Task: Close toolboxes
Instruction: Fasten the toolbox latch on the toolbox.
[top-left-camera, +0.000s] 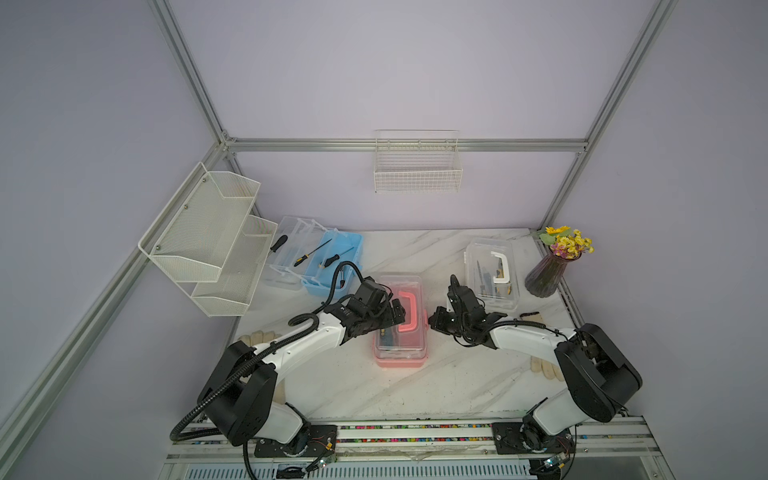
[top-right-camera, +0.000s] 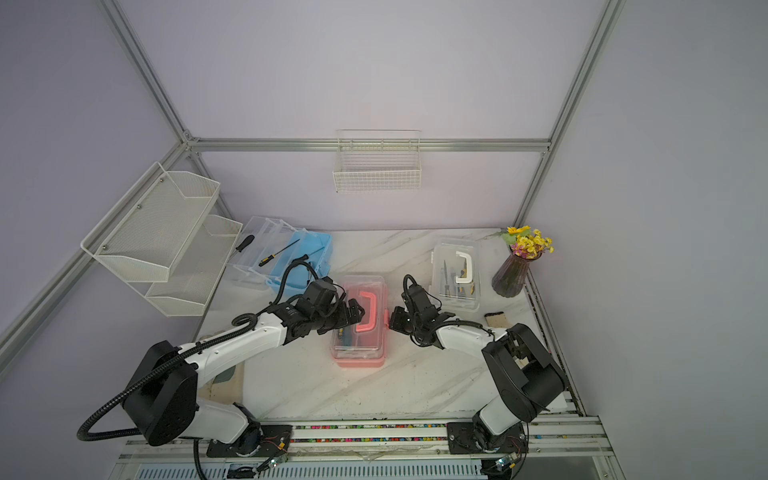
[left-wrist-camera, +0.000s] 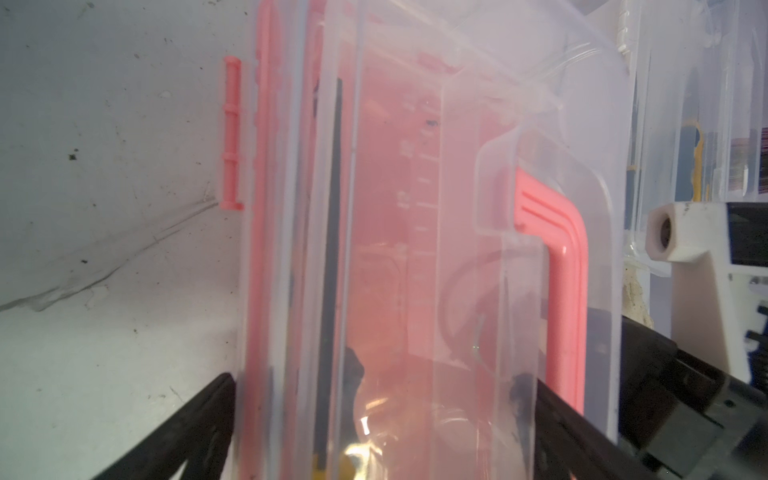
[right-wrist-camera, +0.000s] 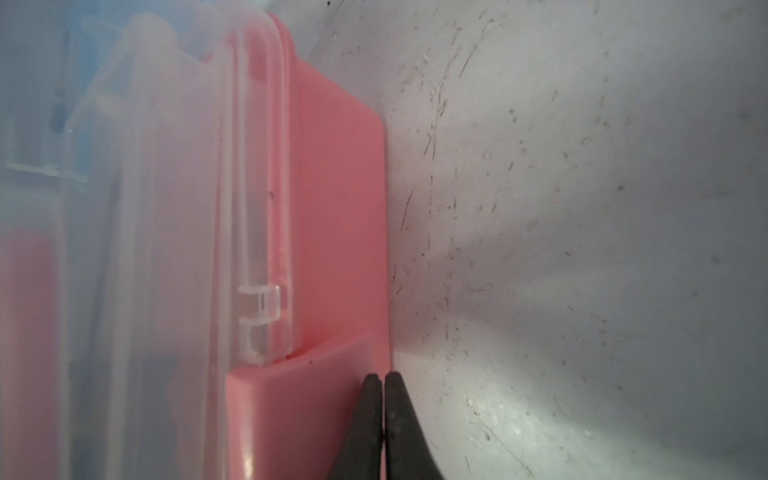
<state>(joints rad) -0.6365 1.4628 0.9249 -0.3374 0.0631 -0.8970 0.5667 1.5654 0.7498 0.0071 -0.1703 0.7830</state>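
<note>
We judge the white toolbox (top-left-camera: 482, 266) and probably the pink toolbox (top-left-camera: 401, 353) closed, the blue toolbox (top-left-camera: 348, 252) open; left end effector (top-left-camera: 395, 318) spread, right end effector (right-wrist-camera: 383, 382) pressed together.

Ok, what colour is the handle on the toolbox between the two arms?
Pink; the handle shows best in the left wrist view.

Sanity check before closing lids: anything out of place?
Yes. The blue toolbox lies open, and a screwdriver lies across the seam between its base and its flipped-back clear lid, likely blocking closure. The pink toolbox and white toolbox look shut.
</note>
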